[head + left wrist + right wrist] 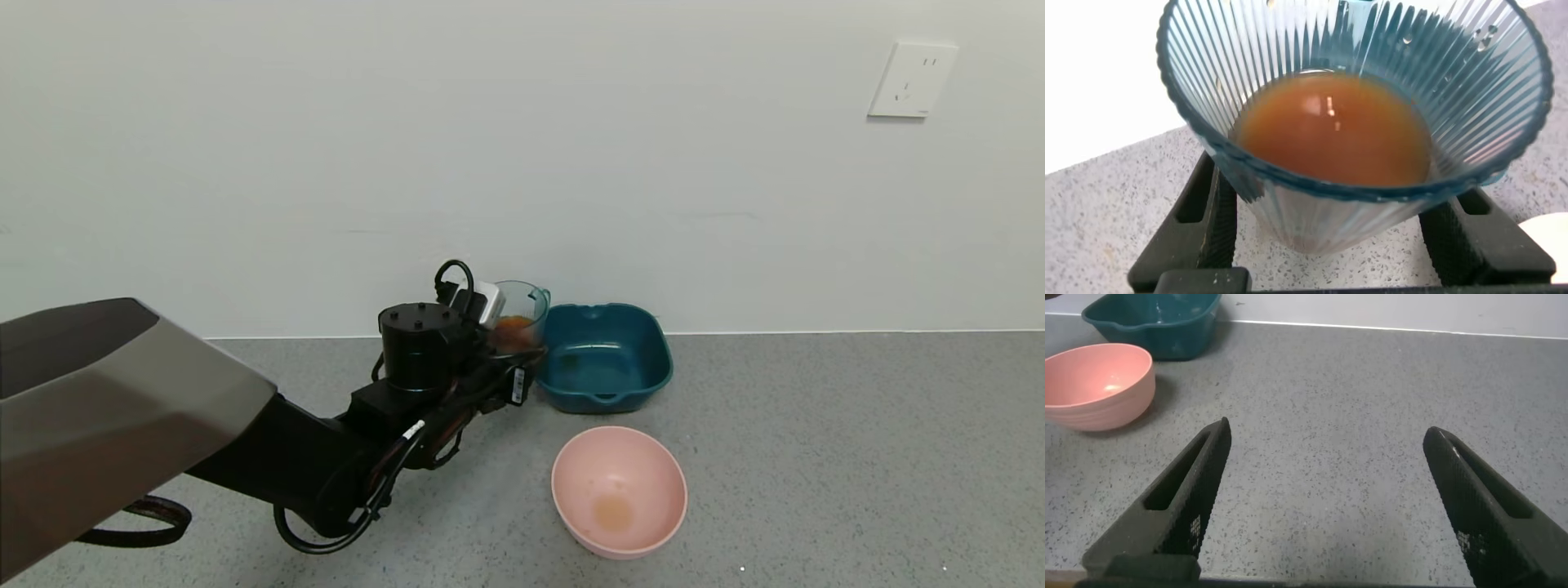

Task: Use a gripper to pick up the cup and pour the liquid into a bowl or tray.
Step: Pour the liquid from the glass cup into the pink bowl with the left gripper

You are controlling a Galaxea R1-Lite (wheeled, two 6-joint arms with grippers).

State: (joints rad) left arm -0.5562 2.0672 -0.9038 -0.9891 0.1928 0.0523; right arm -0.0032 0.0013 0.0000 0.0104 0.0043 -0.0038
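At centre frame the left gripper (510,343) is pinching the ribbed cup (518,317) of orange-red liquid (1335,126), apparently mid-carry, and next needs tipping over the pink bowl (633,465) at lower centre; the right gripper (1327,498) is idling spread wide.

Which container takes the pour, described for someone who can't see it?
On the grey counter, find the dark teal basin by the wall. Nearer the robot stands a bowl. It alone is round and pale pink; the left gripper holds the cup beside the basin.
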